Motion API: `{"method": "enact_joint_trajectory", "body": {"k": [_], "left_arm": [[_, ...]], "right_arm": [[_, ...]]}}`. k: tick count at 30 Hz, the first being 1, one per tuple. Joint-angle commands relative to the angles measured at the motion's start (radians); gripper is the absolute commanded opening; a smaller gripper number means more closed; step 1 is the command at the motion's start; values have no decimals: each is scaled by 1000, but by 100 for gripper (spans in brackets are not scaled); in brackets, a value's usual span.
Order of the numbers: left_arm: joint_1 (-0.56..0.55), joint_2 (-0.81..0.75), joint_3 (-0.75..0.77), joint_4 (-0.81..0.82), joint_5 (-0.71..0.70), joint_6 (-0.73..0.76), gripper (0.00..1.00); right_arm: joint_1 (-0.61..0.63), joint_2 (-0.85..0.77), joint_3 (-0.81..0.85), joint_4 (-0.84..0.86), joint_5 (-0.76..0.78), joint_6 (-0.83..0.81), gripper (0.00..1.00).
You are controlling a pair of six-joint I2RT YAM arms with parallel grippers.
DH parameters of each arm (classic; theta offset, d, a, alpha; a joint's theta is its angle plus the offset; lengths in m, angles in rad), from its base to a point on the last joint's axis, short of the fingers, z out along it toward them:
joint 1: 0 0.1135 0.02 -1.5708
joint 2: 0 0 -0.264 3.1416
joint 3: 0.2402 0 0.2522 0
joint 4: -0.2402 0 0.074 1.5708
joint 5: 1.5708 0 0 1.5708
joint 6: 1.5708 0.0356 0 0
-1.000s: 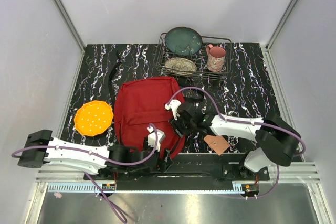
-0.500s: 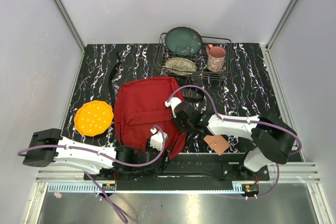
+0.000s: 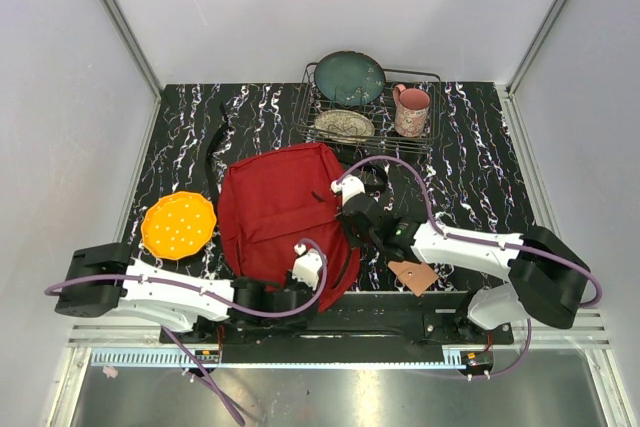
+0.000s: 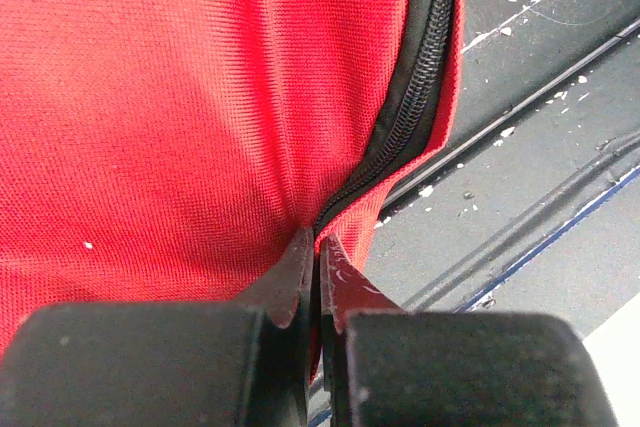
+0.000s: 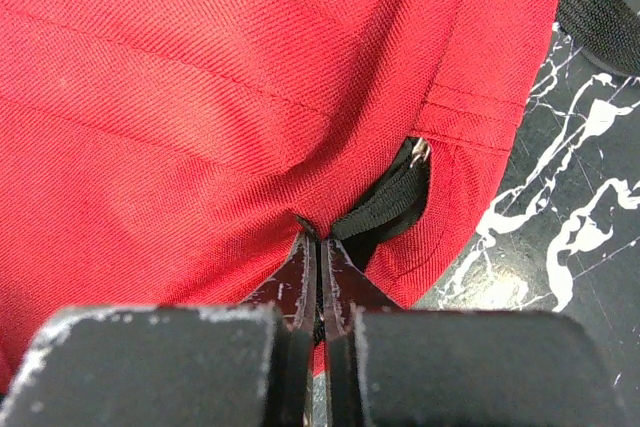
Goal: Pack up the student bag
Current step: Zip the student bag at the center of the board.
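Both arms have advanced onto the student bag point(image 3: 275, 209), which lies on the marbled table point(image 3: 470, 172), right of an orange plate point(image 3: 178, 224). At its near edge the left gripper point(image 4: 318, 252) clamps red fabric beside the zipper point(image 4: 420, 77); the right gripper point(image 5: 318, 239) pinches fabric at its right side.

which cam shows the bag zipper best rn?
Left wrist: the zipper is close up, teeth clear, running down to where the left tool pinches the bag. Right wrist shows only a small metal piece, maybe a pull, by a black strap. Top shows the whole bag, zipper too small to read.
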Motion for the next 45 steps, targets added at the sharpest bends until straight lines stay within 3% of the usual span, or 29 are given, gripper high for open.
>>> {"method": "enact_joint_trajectory", "body": {"k": [1,13,19,26,36,45], "left_arm": [[-10,37,46,-22,63,-21,0],[-12,56,70,-96,43,-45,0],[-10,51,72,-99,42,-47,0],[-10,63,72,-64,88,-16,0],[-12,85,69,-36,155,-10,0],[-19,142,77,-6,191,-15,0]], "right_arm": [[-15,-33,2,34,108,45,0],[-15,-144,-28,-113,195,88,0],[-15,-202,-61,-100,189,125,0],[-67,-172,-65,27,177,163,0],[-230,-115,-45,242,-12,155,0],[-245,32,71,284,55,172,0]]}}
